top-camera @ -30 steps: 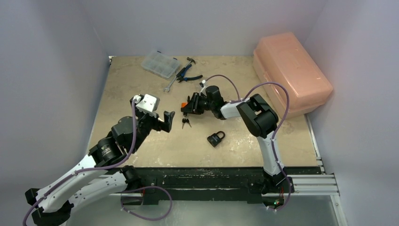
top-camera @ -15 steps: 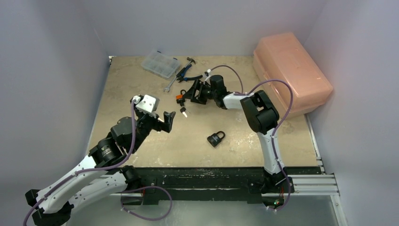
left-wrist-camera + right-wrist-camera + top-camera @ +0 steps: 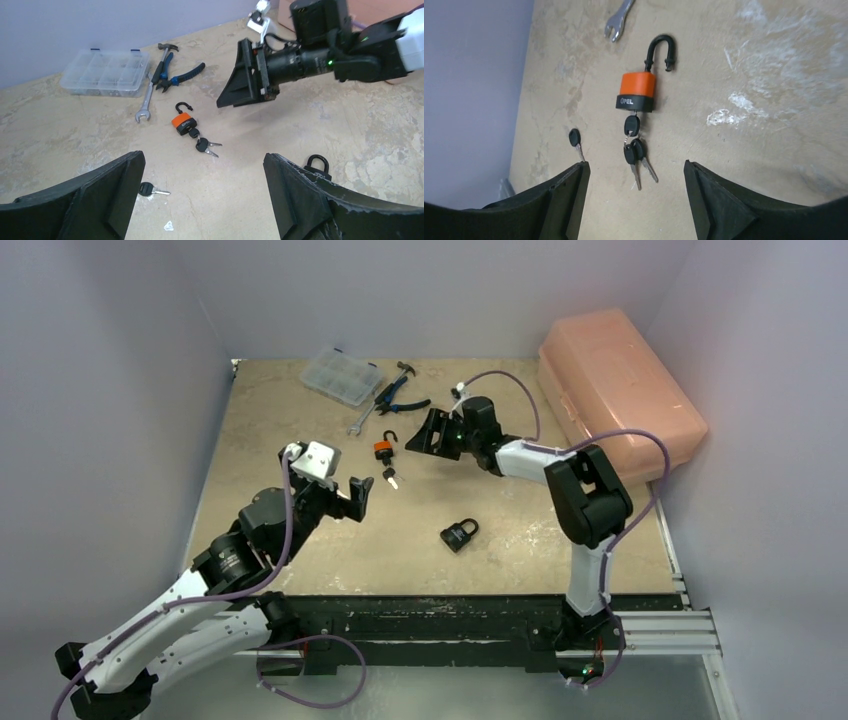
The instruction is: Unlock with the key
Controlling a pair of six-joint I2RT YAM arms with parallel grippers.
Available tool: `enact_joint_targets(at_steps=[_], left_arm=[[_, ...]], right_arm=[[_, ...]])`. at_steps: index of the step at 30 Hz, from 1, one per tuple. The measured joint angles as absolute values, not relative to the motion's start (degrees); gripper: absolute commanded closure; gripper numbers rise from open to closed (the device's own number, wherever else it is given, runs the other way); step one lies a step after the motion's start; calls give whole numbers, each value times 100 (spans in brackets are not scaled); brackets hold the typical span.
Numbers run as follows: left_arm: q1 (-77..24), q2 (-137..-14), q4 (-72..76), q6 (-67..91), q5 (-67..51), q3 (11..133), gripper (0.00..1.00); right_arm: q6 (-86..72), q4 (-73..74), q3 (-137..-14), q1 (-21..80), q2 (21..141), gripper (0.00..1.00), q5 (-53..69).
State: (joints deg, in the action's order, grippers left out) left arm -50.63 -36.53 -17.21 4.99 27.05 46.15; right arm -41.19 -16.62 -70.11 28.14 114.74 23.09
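An orange padlock (image 3: 382,449) lies on the table with its black shackle (image 3: 659,50) swung open. A key (image 3: 631,125) is in its keyhole, and two more keys (image 3: 636,156) hang from the ring. It also shows in the left wrist view (image 3: 183,123) and the right wrist view (image 3: 636,91). My right gripper (image 3: 432,432) is open and empty, just right of the padlock, and its jaws (image 3: 635,172) frame the keys. My left gripper (image 3: 358,490) is open and empty, near side of the padlock (image 3: 204,165). A single loose key (image 3: 150,190) lies by its left finger.
A black padlock (image 3: 458,534) lies shut nearer the front. A wrench (image 3: 362,420), pliers (image 3: 400,400), a small hammer (image 3: 405,368) and a clear organiser box (image 3: 342,376) lie at the back. A pink plastic box (image 3: 615,390) stands at the right edge.
My right gripper carried the orange padlock toward the back, let it go on the table and drew away to the right. My left arm has barely moved.
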Motion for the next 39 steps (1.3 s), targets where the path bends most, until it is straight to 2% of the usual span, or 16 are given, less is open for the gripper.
enact_joint_targets(at_steps=[3, 8, 15, 20, 27, 39], left_arm=[[-5063, -3656, -1719, 489, 2707, 4595, 1], [-5063, -3695, -1715, 486, 2718, 4576, 1], [-5063, -3778, -1719, 486, 2727, 4574, 1], [-5061, -3798, -1721, 486, 2731, 4574, 1], [-5061, -3793, -1723, 486, 2749, 4574, 1], [-5061, -3793, -1723, 486, 2746, 4574, 1]], right_arm=[[-3970, -1299, -6914, 2845, 10969, 18, 1942], [-3970, -443, -6718, 2943, 10221, 2, 939], [-4611, 860, -5752, 3350, 8892, 1, -530], [-5404, 1752, -5415, 3699, 8291, 1, -1149], [-6285, 2670, -5297, 4097, 8173, 1, -1433], [-6991, 2851, -5039, 4654, 8438, 1, -1393]])
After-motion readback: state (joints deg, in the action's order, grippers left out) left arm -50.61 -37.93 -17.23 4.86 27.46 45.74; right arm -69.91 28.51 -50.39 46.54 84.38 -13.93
